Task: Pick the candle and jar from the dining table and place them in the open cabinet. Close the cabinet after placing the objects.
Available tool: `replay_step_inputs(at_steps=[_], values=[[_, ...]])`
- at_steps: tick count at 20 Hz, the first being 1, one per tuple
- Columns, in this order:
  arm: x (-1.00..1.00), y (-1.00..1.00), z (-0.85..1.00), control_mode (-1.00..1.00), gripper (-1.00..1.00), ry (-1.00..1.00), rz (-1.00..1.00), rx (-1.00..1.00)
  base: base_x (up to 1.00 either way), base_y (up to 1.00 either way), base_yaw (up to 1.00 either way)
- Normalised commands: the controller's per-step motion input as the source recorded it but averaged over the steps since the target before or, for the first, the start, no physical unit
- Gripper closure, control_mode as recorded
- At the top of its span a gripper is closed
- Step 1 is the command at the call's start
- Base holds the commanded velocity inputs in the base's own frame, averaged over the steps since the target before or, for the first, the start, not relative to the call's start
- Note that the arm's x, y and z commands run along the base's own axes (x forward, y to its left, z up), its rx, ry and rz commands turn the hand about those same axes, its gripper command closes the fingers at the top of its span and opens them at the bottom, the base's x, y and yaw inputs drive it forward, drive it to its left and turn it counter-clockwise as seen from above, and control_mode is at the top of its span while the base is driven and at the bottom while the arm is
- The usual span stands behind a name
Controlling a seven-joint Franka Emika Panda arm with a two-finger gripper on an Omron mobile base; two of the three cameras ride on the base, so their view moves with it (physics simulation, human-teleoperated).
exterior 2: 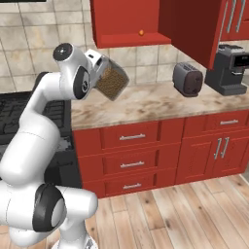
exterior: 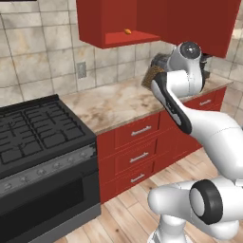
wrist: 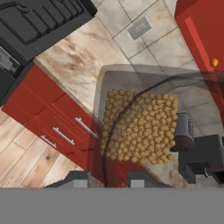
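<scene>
The gripper is closed on the jar, carrying it tilted in the air above the marble counter, below and just in front of the open cabinet. Tan grains lie heaped against the jar's lower side. A small orange object sits on the cabinet's bottom shelf; the cabinet door stands swung out to the right. On the counter stand a toaster and a coffee machine. A black stove adjoins the red drawers on their left.
</scene>
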Motion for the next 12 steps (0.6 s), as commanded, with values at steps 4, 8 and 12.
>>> replay_step_inputs(at_steps=[4, 8, 12], values=[[0.00, 0.00, 0.00, 1.00, 1.00, 0.00, 0.00, 0.00, 0.03, -0.29, 0.28], [0.00, 0.00, 0.00, 1.00, 1.00, 0.00, 0.00, 0.00, 0.00, -0.37, 0.28], [0.00, 0.00, 0.00, 1.00, 1.00, 0.00, 0.00, 0.00, 0.00, -0.73, 0.28]])
